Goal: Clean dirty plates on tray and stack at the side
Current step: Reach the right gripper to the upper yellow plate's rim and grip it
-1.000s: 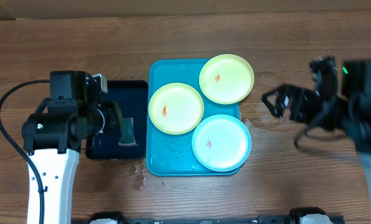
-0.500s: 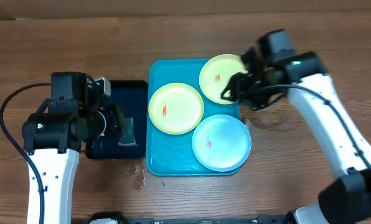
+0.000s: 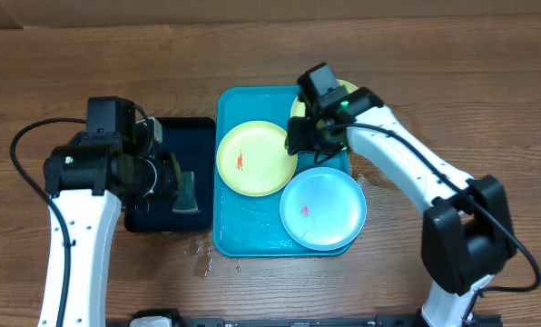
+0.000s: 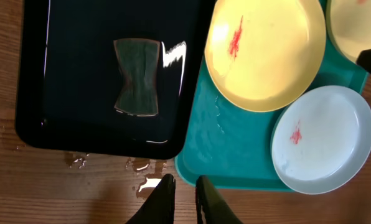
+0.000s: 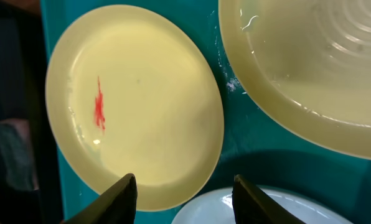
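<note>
Plates of round plastic, three in all, lie in the large turquoise rectangular plastic tray point(image 3: 230, 232). One lime-green-rimmed plate point(image 3: 257, 159) sits at its left-centre with a red smear. A second lime-green plate point(image 5: 310, 68) is in the far right corner, mostly under the right arm. The light-blue-rimmed plate point(image 3: 323, 207), also smeared, overhangs the tray's right rim.

A smaller dark navy plastic tray point(image 3: 198, 132) butts against the turquoise tray's left side and holds a grey-green cloth point(image 4: 136, 76). Water drops point(image 4: 142, 186) lie on the wooden tabletop point(image 3: 434, 54) by its near edge.

The right hand point(image 5: 184, 186) hovers over the gap between the two green plates, moderately wide and empty. The left hand point(image 4: 184, 199) hangs over the navy tray, narrowly parted and empty. Open wood stretches right of the tray.
</note>
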Robot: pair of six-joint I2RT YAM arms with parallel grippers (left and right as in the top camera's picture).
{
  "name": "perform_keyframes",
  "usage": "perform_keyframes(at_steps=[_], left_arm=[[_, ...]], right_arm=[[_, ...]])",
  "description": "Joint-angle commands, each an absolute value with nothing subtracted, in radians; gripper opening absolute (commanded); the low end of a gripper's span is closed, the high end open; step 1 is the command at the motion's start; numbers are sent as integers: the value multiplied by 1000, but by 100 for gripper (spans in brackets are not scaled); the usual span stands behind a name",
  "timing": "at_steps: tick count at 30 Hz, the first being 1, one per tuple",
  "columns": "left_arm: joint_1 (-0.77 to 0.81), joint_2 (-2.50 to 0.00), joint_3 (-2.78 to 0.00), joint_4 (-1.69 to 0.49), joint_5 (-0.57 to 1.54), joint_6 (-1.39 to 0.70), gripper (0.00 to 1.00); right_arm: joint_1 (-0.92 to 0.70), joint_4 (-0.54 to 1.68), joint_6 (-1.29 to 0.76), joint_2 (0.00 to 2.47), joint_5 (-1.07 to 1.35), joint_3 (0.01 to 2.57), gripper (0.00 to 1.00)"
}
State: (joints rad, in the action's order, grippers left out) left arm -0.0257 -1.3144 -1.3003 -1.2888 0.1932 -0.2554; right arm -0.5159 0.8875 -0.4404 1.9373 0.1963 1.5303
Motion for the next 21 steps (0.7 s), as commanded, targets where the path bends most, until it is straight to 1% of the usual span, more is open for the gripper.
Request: perform_keyframes(at_steps=[1,5,12,14,17,21], left_arm=[[-17,-1353,-1296,-1303,176,-245,10],[-17,-1377,-1295,-1308,176,-235,10],[-12,-1383,-1295,-1306,176,-236,10],[-3,-1383,-1295,-1304,176,-236,10],[10,-1383,-1295,-1304,174,-236,10],[21,-1384,-1295,-1305,142,-236,10]], right_arm=[[-541,867,-450,1981,106,1524,51],[-550,841,-450,2024,105,1524,47],[-550,806,-450,2082,105,1524,42],[-550,793,-450,2090,104,1524,36],[-550,777,-450,2090,104,1524,24],[-550,765,-450,2090,104,1523,24]])
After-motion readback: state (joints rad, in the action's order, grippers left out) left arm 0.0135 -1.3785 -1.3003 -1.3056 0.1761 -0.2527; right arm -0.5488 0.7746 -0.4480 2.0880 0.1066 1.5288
